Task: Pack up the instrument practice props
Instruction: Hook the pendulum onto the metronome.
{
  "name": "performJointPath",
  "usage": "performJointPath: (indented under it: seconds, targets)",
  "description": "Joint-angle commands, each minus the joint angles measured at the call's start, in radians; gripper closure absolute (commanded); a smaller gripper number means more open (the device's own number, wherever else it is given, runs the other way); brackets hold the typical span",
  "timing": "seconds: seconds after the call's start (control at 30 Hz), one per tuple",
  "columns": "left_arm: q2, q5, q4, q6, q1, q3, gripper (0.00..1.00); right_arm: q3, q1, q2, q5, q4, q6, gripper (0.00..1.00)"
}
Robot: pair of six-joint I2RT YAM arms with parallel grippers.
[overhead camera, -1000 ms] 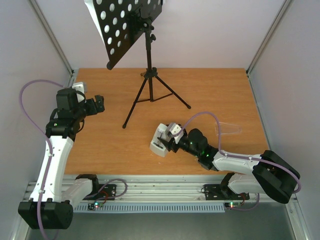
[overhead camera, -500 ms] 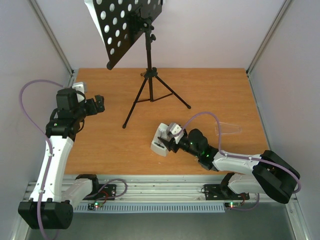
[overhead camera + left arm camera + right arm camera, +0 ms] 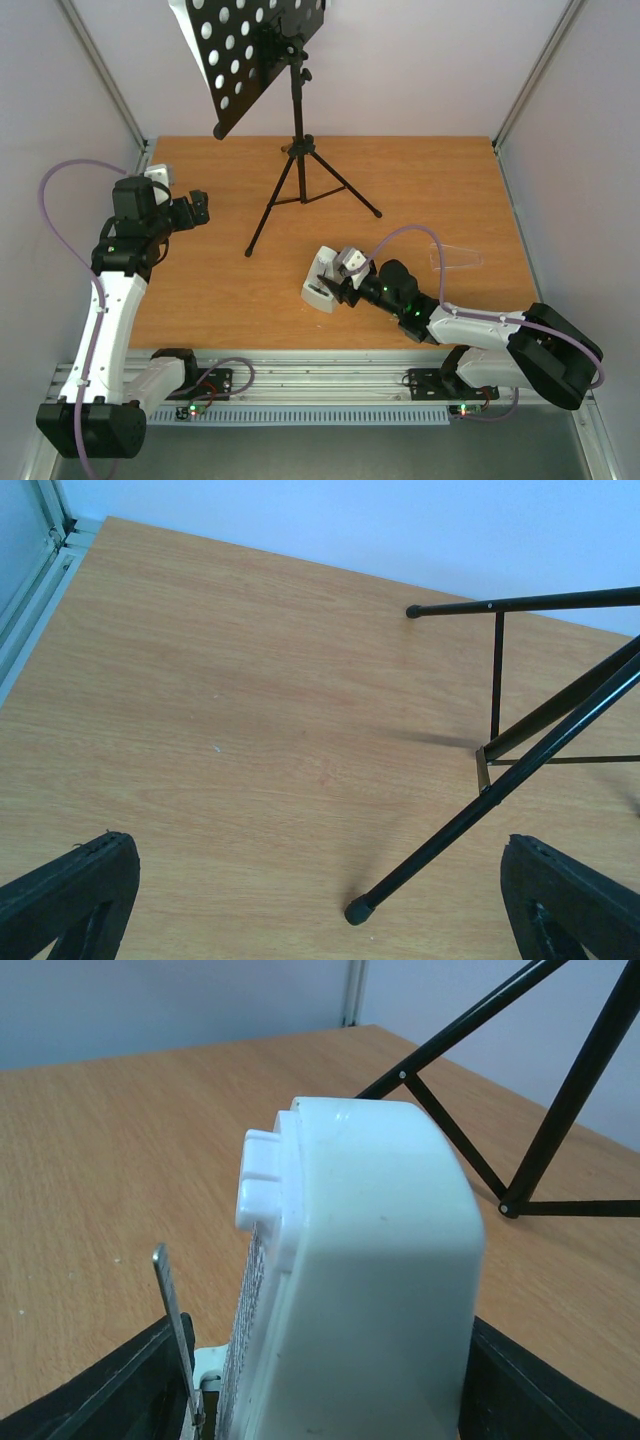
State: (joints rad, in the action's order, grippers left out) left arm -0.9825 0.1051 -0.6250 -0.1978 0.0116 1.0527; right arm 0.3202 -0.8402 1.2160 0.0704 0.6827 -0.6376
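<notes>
- A wooden table (image 3: 440,190) sits between pale walls (image 3: 430,60).
- The music stand (image 3: 296,150) stands at the back.
- The left gripper (image 3: 320,900) hovers, jaws spread, holding nothing.
- The right gripper (image 3: 320,1400) brackets the metronome (image 3: 322,279) near the front; grip unclear.

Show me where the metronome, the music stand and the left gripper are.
metronome (image 3: 370,1280), right wrist view, on its white side.
music stand (image 3: 297,100), top view, on its upright pole.
left gripper (image 3: 320,900), left wrist view, between its fingers.

No readable text, labels, brands, numbers or signs on anything shown
</notes>
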Motion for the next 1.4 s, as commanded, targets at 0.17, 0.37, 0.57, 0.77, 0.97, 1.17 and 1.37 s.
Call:
performJointPath:
  seconds: [0.17,0.37,0.57,0.77,0.97,1.17,1.37]
  targets:
    - [-0.001,0.009,0.027,-0.003,-0.002,0.01,0.01,-0.009,-0.003,-0.018,-0.001,0.04,0.017,0.33]
    - [-0.001,0.009,0.027,-0.003,-0.002,0.01,0.01,-0.007,-0.003,-0.014,0.001,0.04,0.019,0.36]
    - [-0.001,0.009,0.026,-0.003,-0.002,0.01,0.01,-0.003,-0.003,-0.012,-0.002,0.036,0.021,0.38]
    - [0.001,0.008,0.026,-0.003,-0.002,0.009,0.01,0.01,-0.003,-0.009,-0.004,0.009,0.026,0.39]
    - [-0.001,0.008,0.026,-0.003,-0.002,0.009,0.01,0.026,-0.003,-0.009,-0.009,-0.024,0.028,0.38]
    - [-0.003,0.014,0.027,-0.003,-0.002,0.009,0.01,0.046,-0.002,-0.006,-0.015,-0.059,0.026,0.37]
    - [-0.003,0.015,0.028,-0.003,-0.002,0.009,0.01,0.062,-0.001,-0.004,-0.02,-0.092,0.03,0.37]
